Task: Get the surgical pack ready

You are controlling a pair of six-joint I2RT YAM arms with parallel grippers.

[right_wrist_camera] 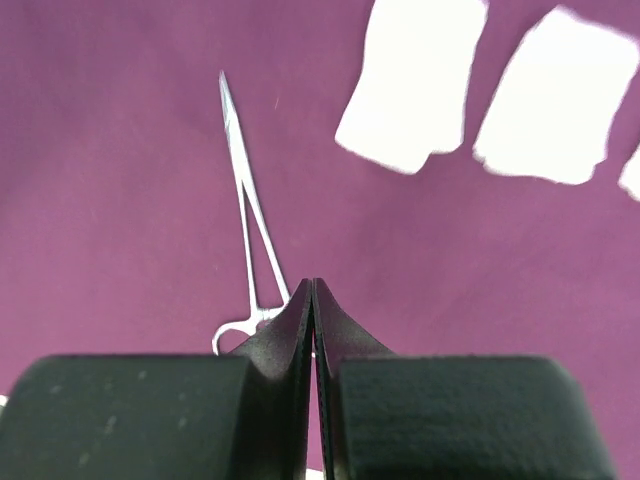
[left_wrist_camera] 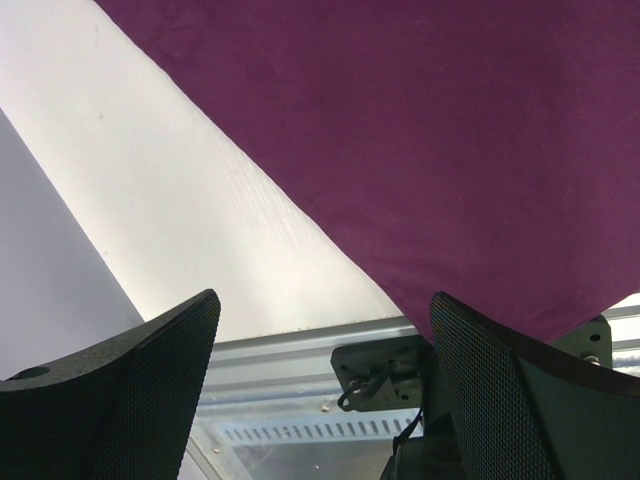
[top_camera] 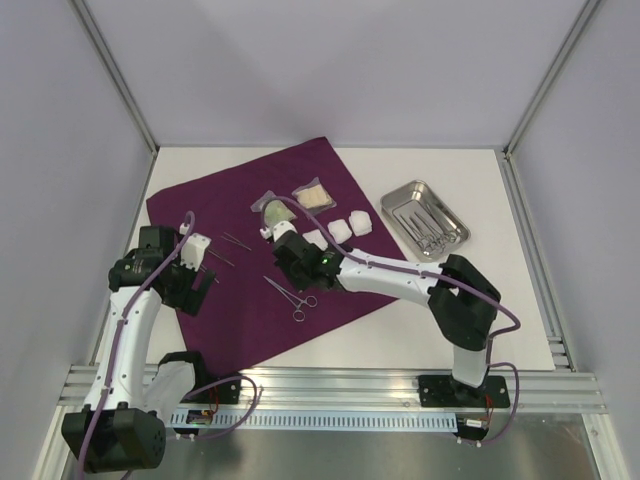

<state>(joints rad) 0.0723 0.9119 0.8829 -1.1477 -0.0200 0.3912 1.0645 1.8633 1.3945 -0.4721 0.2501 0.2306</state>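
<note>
Hovering by the clamp with a closed right gripper

The right gripper (right_wrist_camera: 313,288) has its two fingers pressed together and holds nothing. The clamp (right_wrist_camera: 245,200) lies flat on the purple cloth (right_wrist_camera: 120,200), its rings just beside the fingertips and its long thin point running straight away from them. I cannot tell if they touch. The right arm is nearer to it. The left gripper (left_wrist_camera: 322,305) is spread wide and empty, by the cloth's near edge. I think the fingers must open first. Bare cloth lies around the clamp, and the gauze pads (right_wrist_camera: 415,85) and the tray (top_camera: 402,189) are well apart.
</note>
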